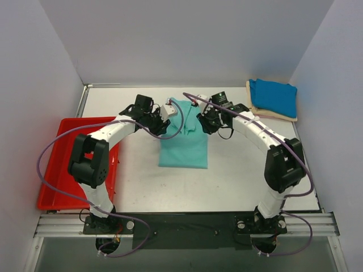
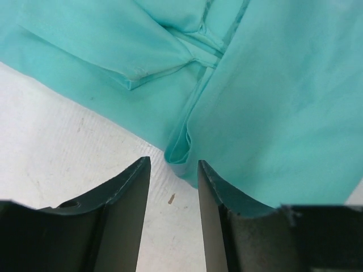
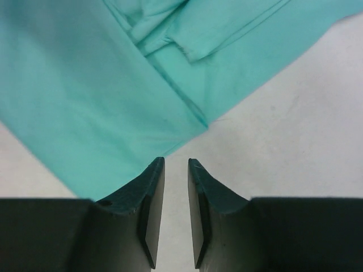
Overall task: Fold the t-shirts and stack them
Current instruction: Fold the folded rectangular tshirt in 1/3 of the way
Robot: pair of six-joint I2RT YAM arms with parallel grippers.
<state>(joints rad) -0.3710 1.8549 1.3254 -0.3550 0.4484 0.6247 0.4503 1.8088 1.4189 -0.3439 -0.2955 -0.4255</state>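
We judge the teal-green cloth t-shirt (image 1: 182, 150) limp and light. We see its folded edges, at twelve o'clock of the left end effector (image 2: 173, 164) and right end effector (image 3: 176, 163), both narrowly parted and empty.

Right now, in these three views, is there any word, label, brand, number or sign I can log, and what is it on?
No text can be read in any view.
Teal shirt: plain cloth, no print or tag showing.
Blue shirt and the cream shirt under it: plain.
Red tray: no label visible.
Green patch on the right arm: too small to read.
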